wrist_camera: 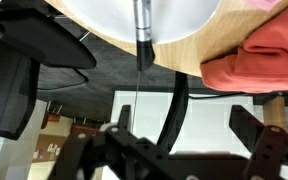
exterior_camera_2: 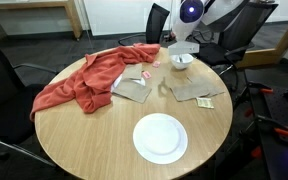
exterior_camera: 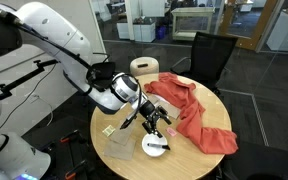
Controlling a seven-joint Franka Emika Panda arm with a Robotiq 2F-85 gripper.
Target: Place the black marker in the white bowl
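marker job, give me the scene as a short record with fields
claw: over the bowl, open and empty
marker: lies in bowl
bowl: white, near table edge, beside cloth
cloth: red, bunched across table
plate: white, empty, far from claw
table: round, wood

The red cloth (exterior_camera_2: pixel 84 80) lies heaped across one side of the table (exterior_camera_2: pixel 74 140) and reaches close to the white bowl (exterior_camera_2: pixel 182 61), so a low pass from that side meets its folds. Flat grey sheets (exterior_camera_2: pixel 134 88) beside the bowl rise hardly at all. The wood around the white plate (exterior_camera_2: pixel 160 137) is bare and open, and black chairs (exterior_camera: pixel 209 55) stand at the edge.
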